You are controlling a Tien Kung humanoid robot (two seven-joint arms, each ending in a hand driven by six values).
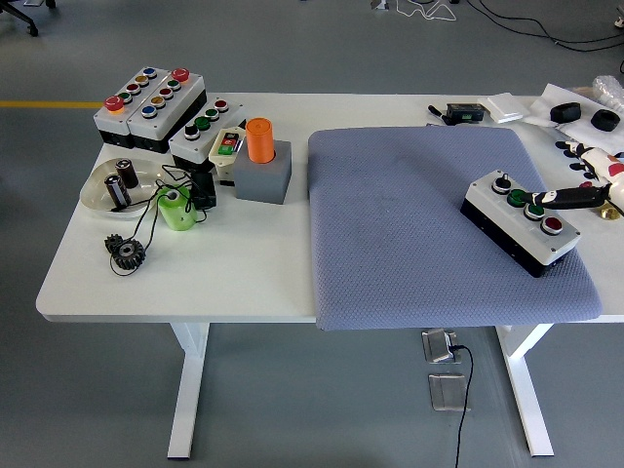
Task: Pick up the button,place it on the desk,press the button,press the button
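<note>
Pressing down: right robot hand (pixel 575 198) fingertip on button box (pixel 520 221)

Orange cylinder (pixel 259 139) in grey block (pixel 263 179) — gears (pixel 125 251) nearby.

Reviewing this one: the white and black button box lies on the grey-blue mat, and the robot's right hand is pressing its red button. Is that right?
Not quite. In the head view the white and black button box does lie on the grey-blue mat, but the right hand's black finger reaches the green button, not the red button nearer the table's front edge.
</note>
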